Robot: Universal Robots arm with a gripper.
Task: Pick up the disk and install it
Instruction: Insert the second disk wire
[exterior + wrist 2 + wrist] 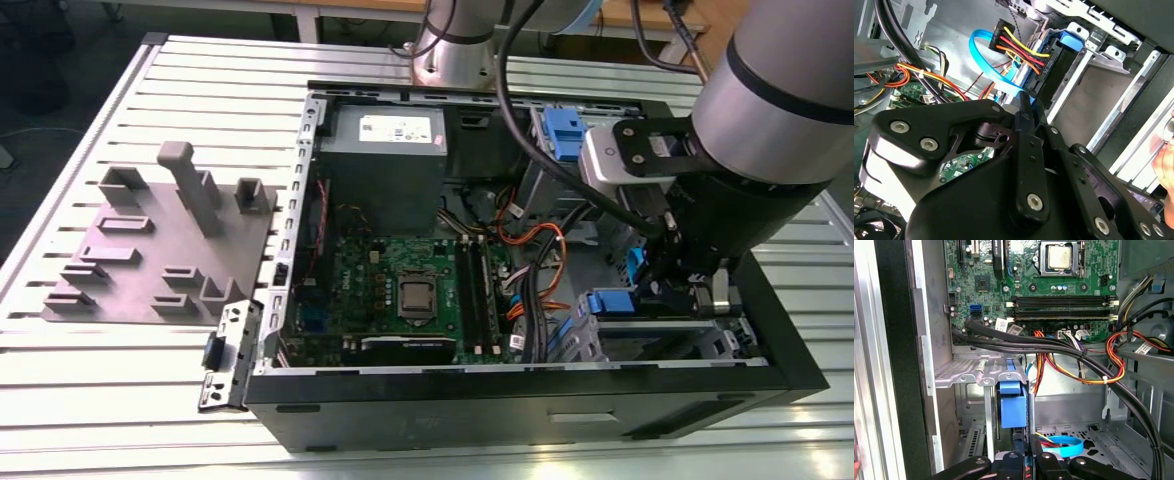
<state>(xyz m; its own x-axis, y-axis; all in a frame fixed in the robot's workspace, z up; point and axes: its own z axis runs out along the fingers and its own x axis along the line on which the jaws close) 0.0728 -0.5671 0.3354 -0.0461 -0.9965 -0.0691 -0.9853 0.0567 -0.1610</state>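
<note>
The disk (1013,407) stands on edge in the metal drive cage (966,371) at the front corner of the open computer case (534,395). Its bright blue bracket faces out. The second wrist view shows the disk's dark side (1056,65) running up to a blue tab (1072,40). My gripper (1028,460) sits at the disk's near end, its fingers drawn close together on the thin blue edge. In the exterior view the gripper (674,295) is down inside the case on that view's right, beside the blue bracket (610,301).
Black, orange and yellow cables (1069,357) and a blue ribbon cable (986,60) cross close by. The motherboard (400,290) and a grey power supply (387,150) fill the case. A grey fixture plate (160,250) lies on the slatted table. A hand (1166,155) shows at the edge.
</note>
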